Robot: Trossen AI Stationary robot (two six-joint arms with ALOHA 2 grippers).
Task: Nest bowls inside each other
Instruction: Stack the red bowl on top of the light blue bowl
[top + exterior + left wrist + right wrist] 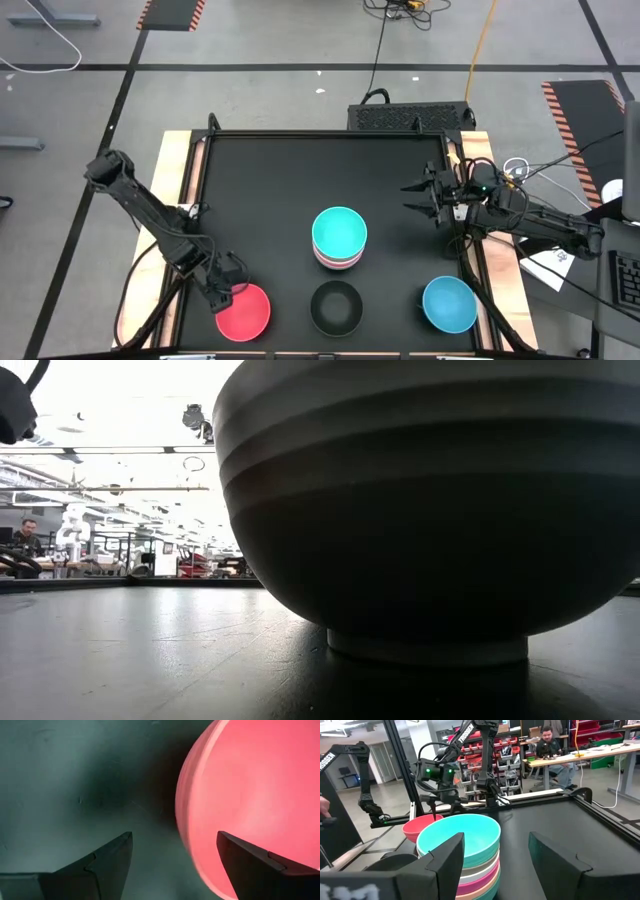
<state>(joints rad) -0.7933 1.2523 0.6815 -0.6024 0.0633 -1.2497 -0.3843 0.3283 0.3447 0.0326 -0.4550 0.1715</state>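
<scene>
Left gripper (228, 297) — fingers spread, holding nothing — straddles the pink-red bowl's (245, 311) rim; right gripper (418, 197) open, empty

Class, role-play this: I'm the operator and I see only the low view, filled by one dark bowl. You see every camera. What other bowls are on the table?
Observer: Your black bowl has company: a stack topped by a turquoise bowl, plus a red bowl and a blue bowl.
Operator: Where is the left claw?
Observer: The left claw is open at the red bowl's rim, one finger over the bowl and the other over the table.
Operator: And the right claw?
Observer: The right claw is open off to the stack's right, holding nothing.
</scene>
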